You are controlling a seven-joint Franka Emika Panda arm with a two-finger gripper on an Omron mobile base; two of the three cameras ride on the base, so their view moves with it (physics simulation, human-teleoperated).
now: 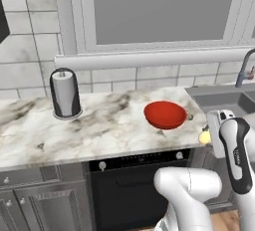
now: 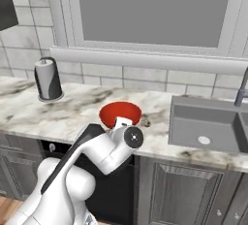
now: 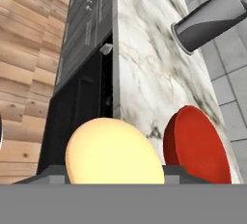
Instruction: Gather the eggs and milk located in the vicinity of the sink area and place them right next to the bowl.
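Observation:
The egg point(image 3: 113, 153), a pale-yellow ball, sits between my finger tips with my gripper point(image 3: 116, 172) shut on it. In the left base view the egg point(image 1: 204, 137) hangs at the counter's front edge, just right of the red bowl point(image 1: 165, 114), with my gripper point(image 1: 209, 133) around it. In the hand view the bowl point(image 3: 195, 146) lies close beside the egg. From the right base, my arm covers the front of the bowl point(image 2: 116, 111). The steel sink point(image 2: 208, 122) lies to the right, with its faucet point(image 1: 244, 73) behind. The milk is out of view.
A black-and-grey paper-towel holder point(image 1: 65, 93) stands at the back left of the marble counter point(image 1: 99, 130). A dark oven front point(image 1: 129, 185) and grey cabinets sit below the counter edge. A window ledge runs along the tiled wall.

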